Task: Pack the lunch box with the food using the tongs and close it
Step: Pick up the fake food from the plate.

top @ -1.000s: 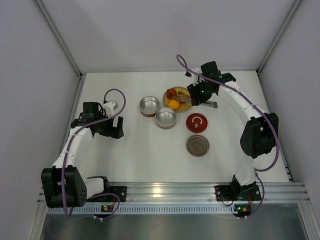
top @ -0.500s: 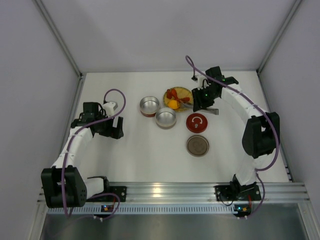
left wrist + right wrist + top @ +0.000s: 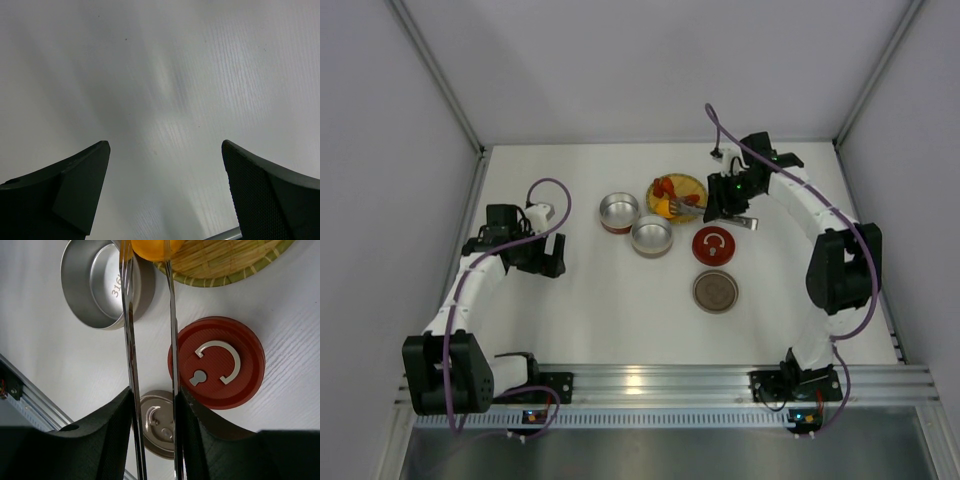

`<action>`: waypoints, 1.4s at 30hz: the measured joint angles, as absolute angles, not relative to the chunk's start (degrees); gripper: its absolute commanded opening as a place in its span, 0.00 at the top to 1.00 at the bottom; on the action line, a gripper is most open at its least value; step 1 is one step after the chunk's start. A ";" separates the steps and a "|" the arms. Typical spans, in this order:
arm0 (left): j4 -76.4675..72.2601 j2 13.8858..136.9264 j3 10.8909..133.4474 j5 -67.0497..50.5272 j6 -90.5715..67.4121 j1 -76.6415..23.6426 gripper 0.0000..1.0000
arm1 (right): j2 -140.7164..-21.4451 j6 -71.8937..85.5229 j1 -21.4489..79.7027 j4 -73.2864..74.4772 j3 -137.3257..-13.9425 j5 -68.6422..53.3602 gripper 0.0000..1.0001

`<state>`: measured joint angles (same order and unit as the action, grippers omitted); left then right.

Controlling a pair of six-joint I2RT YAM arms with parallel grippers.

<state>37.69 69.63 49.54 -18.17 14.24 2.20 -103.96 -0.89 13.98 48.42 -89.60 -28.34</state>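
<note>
We see the right gripper (image 3: 155, 396) clamped on the tongs (image 3: 131, 340). Its two fingers (image 3: 100, 440) press the silver arms to a narrow, near-parallel gap. At the tong tips the orange ball (image 3: 150, 247) sits between the two arms, which meet its sides. We cannot tell whether it is lifted off the woven plate (image 3: 225, 262), whose rim lies just right of the tips. Left of the arms, near the tips, stands an open steel tin (image 3: 95, 285). Right of the arms, at mid-length, lies the red lid (image 3: 217, 367), and under the handle end lies the grey lid (image 3: 157, 422). In the top view the red pieces (image 3: 665, 186) rest on the plate just beyond the tips. The left gripper (image 3: 165, 192) hangs well apart from the tongs, jaws spread wide over the table (image 3: 165, 75), holding nothing.
</note>
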 measured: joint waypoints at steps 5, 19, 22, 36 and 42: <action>37.69 69.82 49.54 -17.63 14.24 2.20 0.02 | -105.10 0.36 12.93 48.42 -89.60 -29.65 0.61; 37.23 70.50 49.54 -17.47 13.61 2.20 0.02 | -106.10 1.34 11.75 48.12 -89.60 -30.41 0.60; 37.21 70.83 49.54 -17.15 13.54 2.20 0.02 | -107.44 1.41 11.75 48.01 -89.62 -30.92 0.60; 36.60 71.42 49.54 -16.84 13.34 2.20 0.02 | -110.89 2.26 11.75 47.90 -91.18 -33.23 0.60; 36.27 71.79 49.54 -16.78 13.17 2.20 0.02 | -111.20 3.07 11.75 47.59 -92.01 -34.02 0.61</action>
<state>36.27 71.79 49.54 -16.78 13.17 2.20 -111.20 3.07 11.75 47.59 -92.01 -34.02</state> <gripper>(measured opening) 0.983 0.397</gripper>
